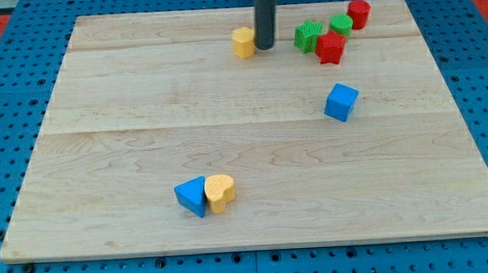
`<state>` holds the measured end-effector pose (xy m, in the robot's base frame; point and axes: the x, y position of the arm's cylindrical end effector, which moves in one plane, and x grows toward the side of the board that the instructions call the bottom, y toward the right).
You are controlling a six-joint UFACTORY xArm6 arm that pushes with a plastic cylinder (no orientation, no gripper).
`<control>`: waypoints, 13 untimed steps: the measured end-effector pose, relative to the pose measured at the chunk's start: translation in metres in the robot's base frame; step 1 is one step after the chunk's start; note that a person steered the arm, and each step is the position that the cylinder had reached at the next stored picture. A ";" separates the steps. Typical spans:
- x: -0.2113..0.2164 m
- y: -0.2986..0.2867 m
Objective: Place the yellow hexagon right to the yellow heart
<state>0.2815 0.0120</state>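
The yellow hexagon [243,42] lies near the view's top, a little left of centre. My tip [265,46] stands right beside it, on its right side, touching or nearly touching. The yellow heart [220,192] lies toward the view's bottom, left of centre, pressed against a blue triangle [192,196] on its left. The hexagon is far above the heart in the view.
A green star [307,36], a green cylinder [341,24], a red star [330,47] and a red cylinder [359,13] cluster at the view's top right. A blue cube [341,102] sits right of centre. The wooden board [257,219] lies on a blue pegboard.
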 end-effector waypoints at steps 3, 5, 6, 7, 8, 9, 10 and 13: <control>-0.037 -0.019; 0.005 -0.115; 0.022 -0.134; 0.041 -0.165; 0.086 -0.167; 0.124 -0.174; 0.126 -0.211; 0.183 -0.107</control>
<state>0.4644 -0.0950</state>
